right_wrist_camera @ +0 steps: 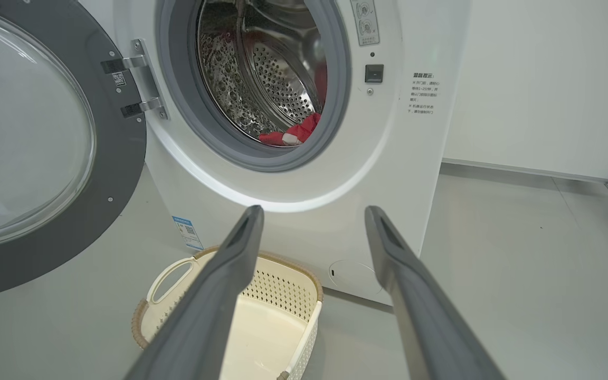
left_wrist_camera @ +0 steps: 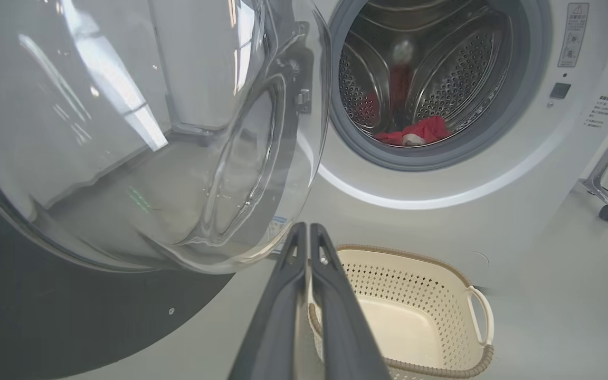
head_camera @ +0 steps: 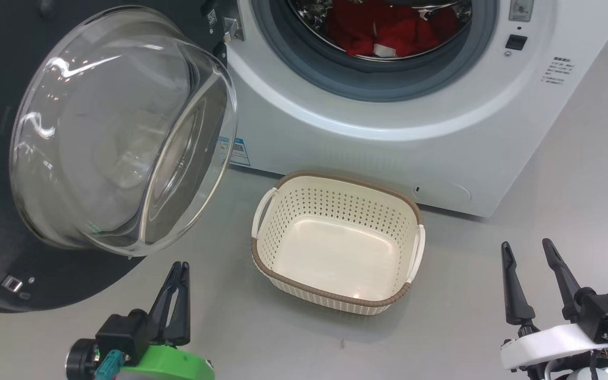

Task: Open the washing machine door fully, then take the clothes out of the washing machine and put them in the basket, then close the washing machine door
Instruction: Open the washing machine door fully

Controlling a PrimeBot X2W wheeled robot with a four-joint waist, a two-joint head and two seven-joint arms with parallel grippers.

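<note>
L gripper (head_camera: 181, 270) low left, fingers pressed together, holding nothing. R gripper (head_camera: 525, 247) low right, fingers spread wide, empty. Btwn them the basket (head_camera: 336, 181) sits empty on floor (head_camera: 467, 301), just in front of washing machine (head_camera: 367, 148). Its door (head_camera: 114, 132) hangs open at left. Red clothes (head_camera: 383, 31) lie inside drum (left_wrist_camera: 457, 68).

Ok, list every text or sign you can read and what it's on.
Nothing reads clearly.
Printed lines on the washing machine front: too small.
Blue sticker lower down: too small.
Warning label with triangle, by the drum: blurred.
Code sticker on the washing machine door: unreadable.
</note>
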